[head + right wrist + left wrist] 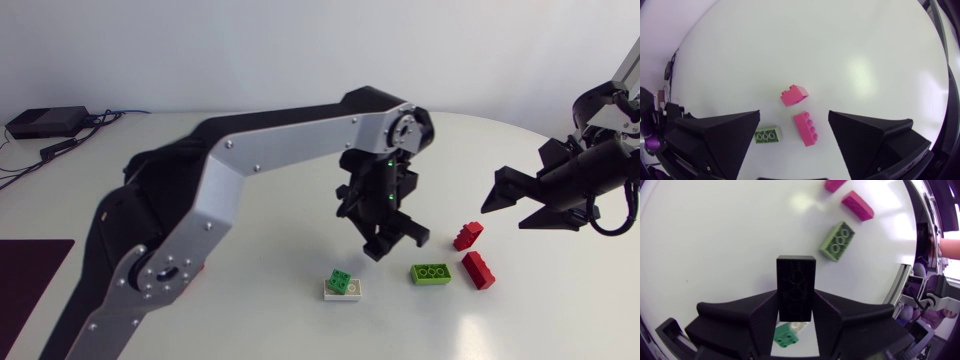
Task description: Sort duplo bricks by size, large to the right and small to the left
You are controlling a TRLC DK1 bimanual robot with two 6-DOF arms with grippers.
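Observation:
My left gripper [397, 242] hangs over the middle of the table, shut on a long black brick [796, 287] that stands out ahead of its fingers. Just below it a small green brick [341, 281] sits on a white flat brick [345, 293]. To the right lie a light-green long brick [432, 273] and two red bricks [468, 235] [478, 270]. My right gripper [502, 218] is open above the table, right of the red bricks; its wrist view shows both red bricks [794, 95] [805, 129] ahead between its spread fingers.
A black box with cables [45, 122] lies at the far left of the table. A dark red mat [30, 270] covers the near left corner. The curved table edge [560, 150] runs close behind my right gripper.

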